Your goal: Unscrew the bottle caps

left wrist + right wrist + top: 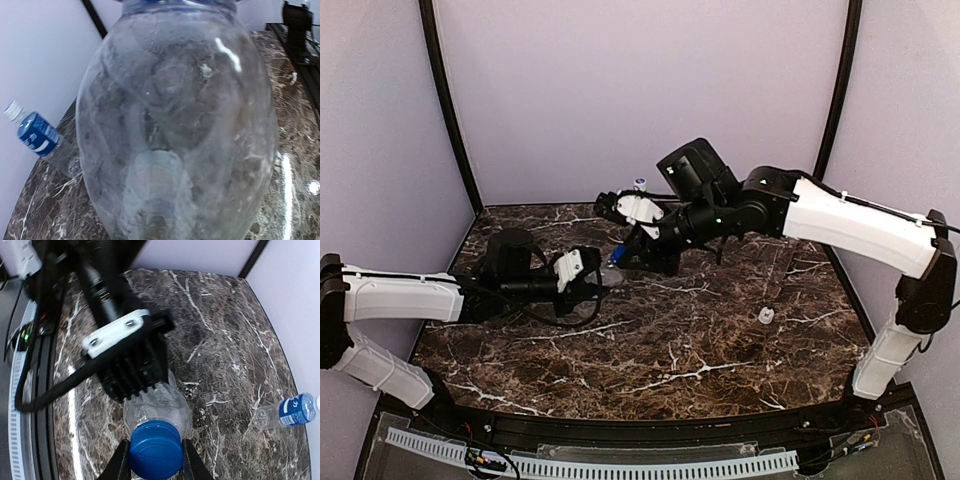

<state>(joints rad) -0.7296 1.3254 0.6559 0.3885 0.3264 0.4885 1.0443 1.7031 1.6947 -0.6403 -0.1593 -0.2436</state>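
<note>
**A:** So, gripping anything with the right gripper (155, 460)?

**B:** Yep, pinched tight around the blue cap (155, 450), right on the unlabelled bottle (157, 402).

**A:** And on the left gripper (595, 275)?

**B:** Clenched on that bottle's body, near the middle of the marble table (700, 350). Also spotting a blue-label bottle (285, 412) by the back wall, plus a clear white-capped bottle (766, 315) lying well apart.

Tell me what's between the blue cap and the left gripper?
The shoulder of the clear bottle, which the left gripper holds; the right wrist view shows it.
</note>
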